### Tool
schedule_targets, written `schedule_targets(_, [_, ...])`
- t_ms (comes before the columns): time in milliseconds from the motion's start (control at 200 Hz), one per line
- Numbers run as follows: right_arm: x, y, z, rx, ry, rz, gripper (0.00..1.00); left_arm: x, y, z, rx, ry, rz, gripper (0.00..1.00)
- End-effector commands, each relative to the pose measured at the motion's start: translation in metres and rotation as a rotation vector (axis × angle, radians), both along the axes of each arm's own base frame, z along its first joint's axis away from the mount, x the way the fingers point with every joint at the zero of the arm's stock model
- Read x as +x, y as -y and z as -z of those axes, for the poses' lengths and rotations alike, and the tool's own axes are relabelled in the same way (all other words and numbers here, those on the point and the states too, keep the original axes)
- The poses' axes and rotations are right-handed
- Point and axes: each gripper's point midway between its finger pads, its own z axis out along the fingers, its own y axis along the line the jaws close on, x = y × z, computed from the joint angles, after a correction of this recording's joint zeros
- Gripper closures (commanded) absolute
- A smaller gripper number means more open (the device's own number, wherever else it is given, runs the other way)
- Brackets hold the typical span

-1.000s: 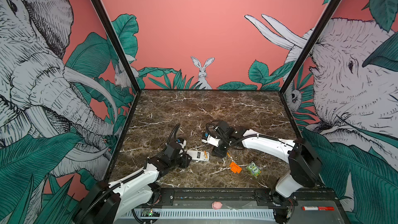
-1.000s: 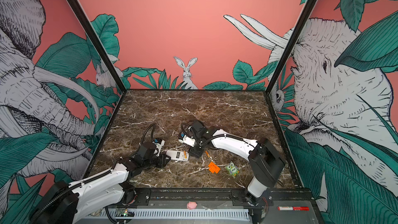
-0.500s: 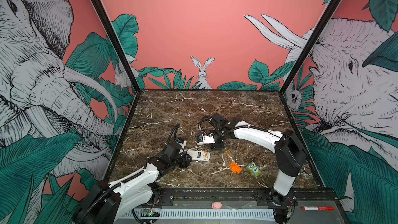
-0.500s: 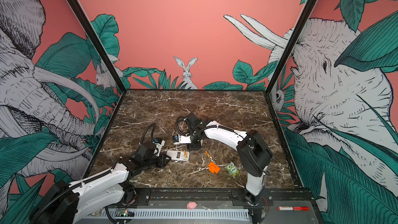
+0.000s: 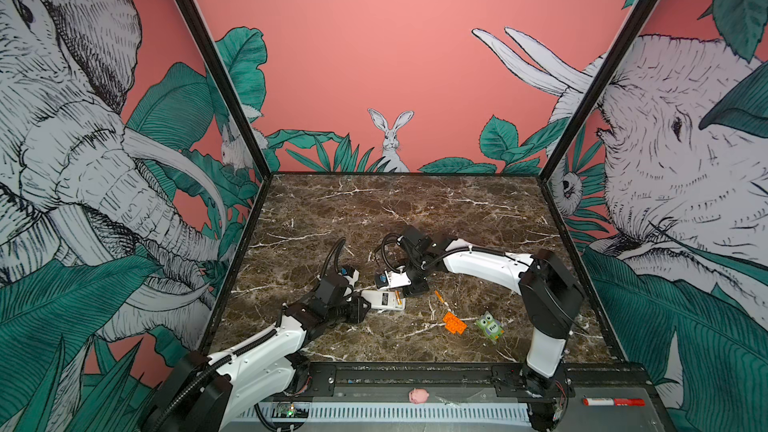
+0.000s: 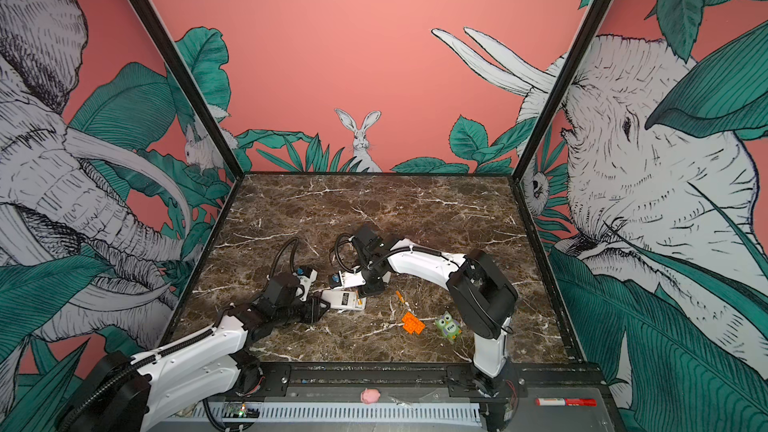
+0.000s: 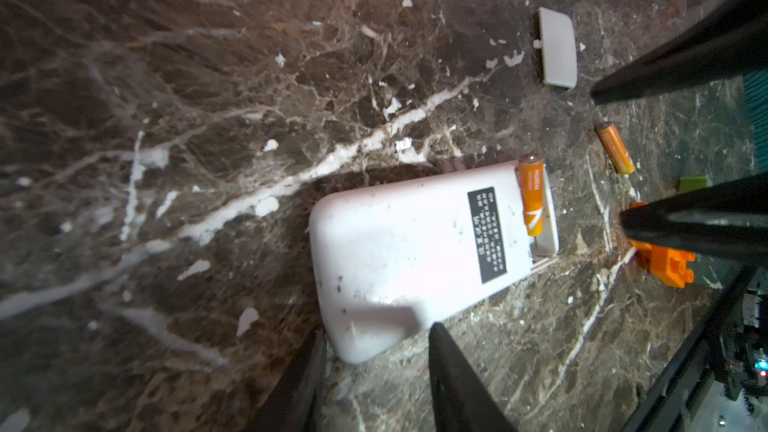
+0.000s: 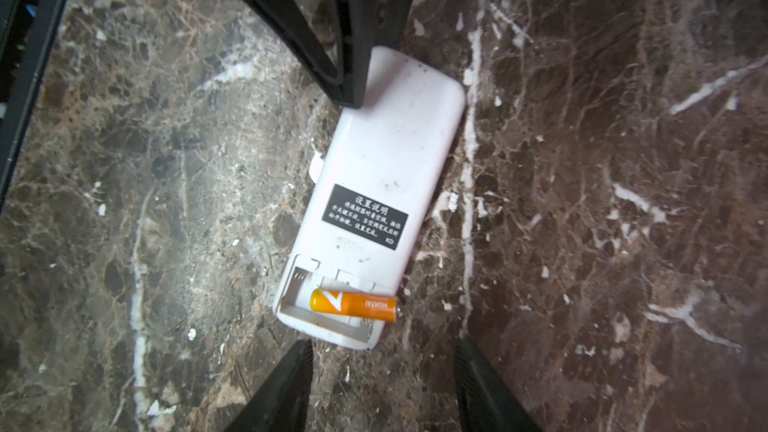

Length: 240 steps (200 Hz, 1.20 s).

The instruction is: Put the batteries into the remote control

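Observation:
The remote control (image 5: 380, 300) (image 6: 343, 300) lies white back up on the marble, its battery compartment open. One orange battery (image 8: 353, 305) (image 7: 532, 197) rests askew in the compartment, one end past the remote's edge. A second battery (image 5: 438, 295) (image 7: 615, 153) lies loose on the table to the remote's right. My left gripper (image 5: 360, 309) (image 7: 374, 334) stands partly open at the remote's near left corner, one finger on each side. The right gripper (image 5: 415, 286) (image 8: 384, 371) hangs open and empty just off the compartment end.
The white compartment cover (image 7: 557, 47) lies on the table beyond the remote. An orange studded brick (image 5: 454, 322) and a green owl toy (image 5: 489, 326) sit front right. A pink toy (image 5: 417, 396) and a red marker (image 5: 613, 401) lie on the front rail.
The right arm has swung left with its elbow rising, and its gripper has shifted slightly left toward the remote's end, jaws a little narrower. The left arm and the remote have stayed put.

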Motion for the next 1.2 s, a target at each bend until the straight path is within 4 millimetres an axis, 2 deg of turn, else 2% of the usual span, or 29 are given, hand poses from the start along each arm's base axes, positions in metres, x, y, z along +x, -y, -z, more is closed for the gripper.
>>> schedule_targets(0, [0.000,-0.001,0.010,-0.018,0.023,-0.044,0.47,-0.006,-0.004,0.004,-0.001,-0.026,-0.005,0.59])
schedule_targets(430, [0.005,-0.004,0.023,-0.040,0.071,-0.076,0.53,-0.006,-0.005,0.008,0.002,-0.037,-0.011,0.59])
schedule_targets(1195, [-0.005,-0.002,0.038,-0.084,0.050,-0.107,0.60,-0.005,-0.006,0.010,-0.003,-0.048,-0.019,0.60])
